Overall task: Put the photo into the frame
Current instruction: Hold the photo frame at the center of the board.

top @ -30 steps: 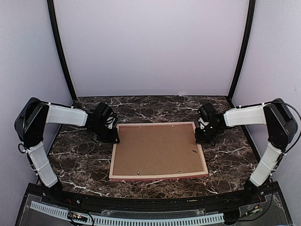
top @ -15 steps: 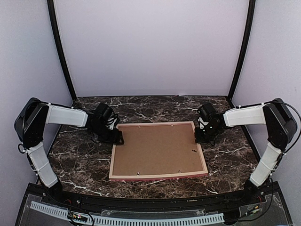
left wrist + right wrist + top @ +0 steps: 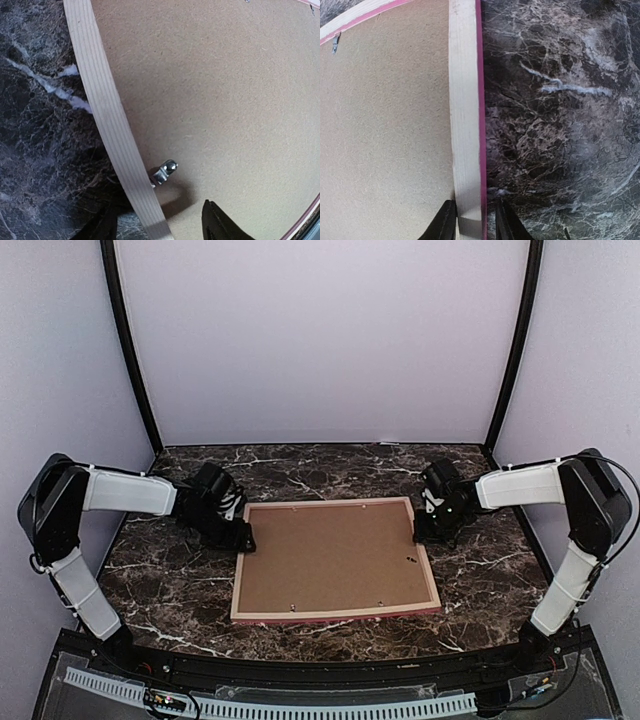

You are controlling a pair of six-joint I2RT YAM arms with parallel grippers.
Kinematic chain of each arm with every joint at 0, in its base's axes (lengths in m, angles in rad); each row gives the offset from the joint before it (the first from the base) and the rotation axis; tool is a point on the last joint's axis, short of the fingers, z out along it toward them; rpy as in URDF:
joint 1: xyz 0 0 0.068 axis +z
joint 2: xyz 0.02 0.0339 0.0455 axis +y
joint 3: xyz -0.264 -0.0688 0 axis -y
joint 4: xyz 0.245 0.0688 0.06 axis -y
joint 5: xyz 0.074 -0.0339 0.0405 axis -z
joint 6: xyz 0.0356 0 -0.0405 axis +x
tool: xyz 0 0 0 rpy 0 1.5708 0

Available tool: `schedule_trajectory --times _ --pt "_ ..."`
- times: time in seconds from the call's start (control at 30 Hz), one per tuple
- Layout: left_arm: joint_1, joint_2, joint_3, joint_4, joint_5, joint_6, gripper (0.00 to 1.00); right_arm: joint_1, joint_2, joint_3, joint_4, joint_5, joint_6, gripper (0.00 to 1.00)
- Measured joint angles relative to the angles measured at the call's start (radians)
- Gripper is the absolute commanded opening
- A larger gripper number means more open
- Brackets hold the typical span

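The frame (image 3: 330,614) lies face down in the middle of the table, pale wood up, with a pink edge showing. The brown backing board (image 3: 335,555) fills it. The photo is hidden. My left gripper (image 3: 240,538) is open at the frame's left rail (image 3: 107,125); its fingers (image 3: 216,222) straddle the rail, one over the table and one over the board, next to a small metal tab (image 3: 165,170). My right gripper (image 3: 425,530) is partly open at the frame's right rail (image 3: 466,110), with a finger on either side of it (image 3: 445,222).
The table (image 3: 170,580) is dark marble. Pale walls with black corner posts (image 3: 130,350) close in the back and sides. More small metal tabs show on the board (image 3: 410,560) near its right and front rails.
My left arm has swung its elbow out to the left and the left gripper has slid a little toward the front along the rail. The right arm and the frame have stayed in place.
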Motion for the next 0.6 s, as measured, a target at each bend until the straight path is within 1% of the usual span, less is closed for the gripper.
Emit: schedule_trajectory --times 0.17,0.23,0.6 --pt "0.000 0.000 -0.012 -0.003 -0.008 -0.011 0.47 -0.001 -0.005 -0.010 0.007 -0.008 0.011 0.46" --pt "-0.001 0.000 -0.012 -0.001 -0.008 -0.013 0.44 -0.001 -0.014 -0.018 0.008 -0.018 0.017 0.49" --pt "-0.022 0.000 -0.020 -0.001 -0.028 -0.050 0.29 0.001 -0.097 -0.083 -0.015 -0.057 0.021 0.56"
